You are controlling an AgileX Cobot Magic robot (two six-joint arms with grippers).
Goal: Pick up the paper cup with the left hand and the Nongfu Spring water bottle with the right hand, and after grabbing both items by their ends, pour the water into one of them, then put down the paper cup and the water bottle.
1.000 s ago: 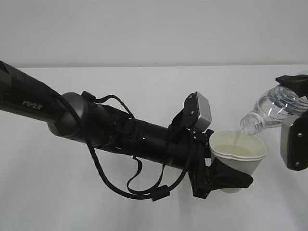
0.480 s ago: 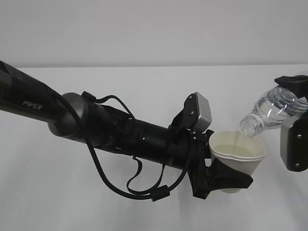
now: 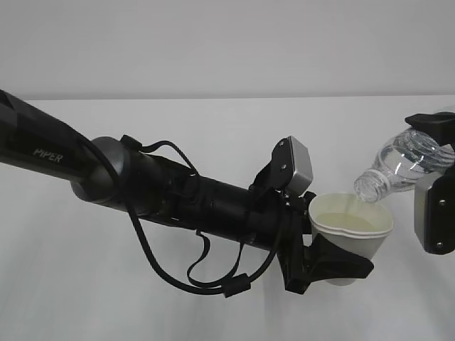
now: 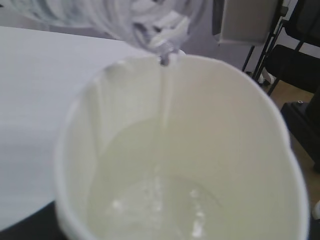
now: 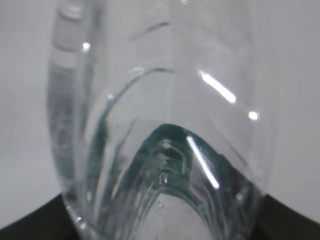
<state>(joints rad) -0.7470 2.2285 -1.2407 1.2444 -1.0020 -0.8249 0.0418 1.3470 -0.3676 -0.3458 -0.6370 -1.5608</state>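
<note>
Clear water bottle (image 3: 402, 165), clamped by right hand (image 3: 435, 181), pours into left hand (image 3: 323, 257)'s gripped paper cup (image 3: 350, 229)

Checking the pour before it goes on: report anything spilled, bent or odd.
No spill shows: a thin stream runs from the bottle into the cup. The cup's rim is pinched out of round, squeezed by the left gripper.

The Nongfu Spring water bottle (image 3: 404, 165) has crept slightly lower and leftward, seemingly tipping a bit more.
</note>
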